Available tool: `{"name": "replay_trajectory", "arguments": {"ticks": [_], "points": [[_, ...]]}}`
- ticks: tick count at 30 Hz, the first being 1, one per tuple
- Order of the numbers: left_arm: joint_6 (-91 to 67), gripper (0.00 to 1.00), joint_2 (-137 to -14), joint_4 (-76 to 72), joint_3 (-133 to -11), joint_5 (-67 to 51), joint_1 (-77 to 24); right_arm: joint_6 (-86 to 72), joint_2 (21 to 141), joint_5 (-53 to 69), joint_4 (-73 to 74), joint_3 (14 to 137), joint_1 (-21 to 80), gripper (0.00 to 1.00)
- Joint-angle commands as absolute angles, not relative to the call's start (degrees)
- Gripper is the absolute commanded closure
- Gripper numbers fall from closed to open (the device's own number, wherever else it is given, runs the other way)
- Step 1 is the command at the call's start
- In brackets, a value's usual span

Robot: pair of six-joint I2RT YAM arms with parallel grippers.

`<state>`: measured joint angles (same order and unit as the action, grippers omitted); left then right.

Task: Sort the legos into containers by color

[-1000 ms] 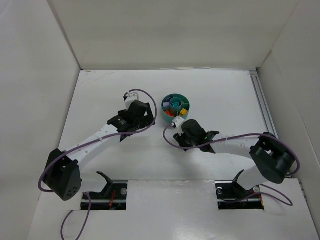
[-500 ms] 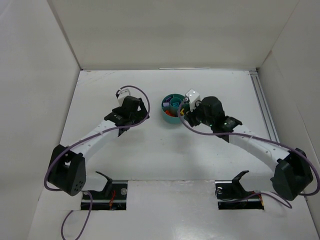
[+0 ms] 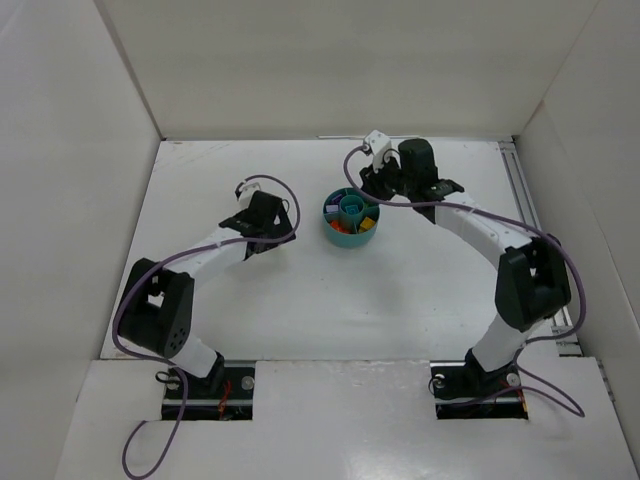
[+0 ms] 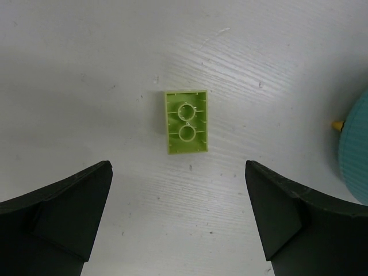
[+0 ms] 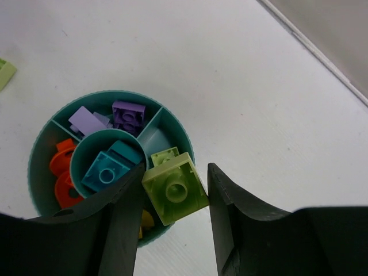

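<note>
Right gripper [image 5: 174, 198] is closed narrowly on a lime green brick [image 5: 174, 188], which is pinched between its two dark fingers [image 5: 123, 224] with a face bearing one round ring turned toward the wrist camera. This held brick overlaps the near rim of the round teal dish [image 5: 156, 137]; I cannot tell whether it touches the dish. At the dish's middle, the central cup [image 5: 95, 142] holds teal bricks [image 5: 109, 164]. Around the cup, one wedge contains a dark purple brick [image 5: 129, 114] with a paler lilac brick [image 5: 85, 121] beside it. Another wedge holds orange bricks [image 5: 62, 172]. The wedge nearest the held brick has a smaller lime piece [image 5: 164, 155] in it. A bit of yellow [image 5: 146, 221] shows in the wedge next to that, mostly hidden behind the finger. Left gripper [image 4: 178, 213] is spread wide, its fingertips [image 4: 57, 218] well apart. It hovers over a loose lime brick [image 4: 186, 122] that lies on the white table [image 4: 86, 57] outside the dish, to the dish's left in the overhead view. This loose brick lies hollow side up with two rings showing, clear of both fingertips and well apart from the dish's wall.
</note>
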<state>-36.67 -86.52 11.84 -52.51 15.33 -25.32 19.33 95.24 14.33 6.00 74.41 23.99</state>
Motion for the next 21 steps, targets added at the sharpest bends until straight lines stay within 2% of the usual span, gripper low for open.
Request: {"name": "replay_trajectory", "arguments": {"ticks": [1, 5, 13, 21], "points": [[-34.89, 0.0, -87.09, 11.43, -55.72, 14.41, -24.79, 19.86, 97.64, 19.07, 5.8, 78.83, 23.55, 0.68], [-33.76, 0.0, -87.1, 10.72, -54.67, 13.36, -24.79, 18.73, 100.01, 19.07, 5.8, 79.37, 23.55, 0.68], [-33.75, 0.01, -87.63, 9.49, -54.67, 12.74, -24.26, 16.96, 101.07, 19.69, 5.8, 78.23, 23.03, 0.6], [-34.27, 0.01, -88.77, 9.49, -54.67, 13.27, -24.26, 16.44, 101.07, 20.21, 4.66, 77.7, 21.98, 0.61]]}}
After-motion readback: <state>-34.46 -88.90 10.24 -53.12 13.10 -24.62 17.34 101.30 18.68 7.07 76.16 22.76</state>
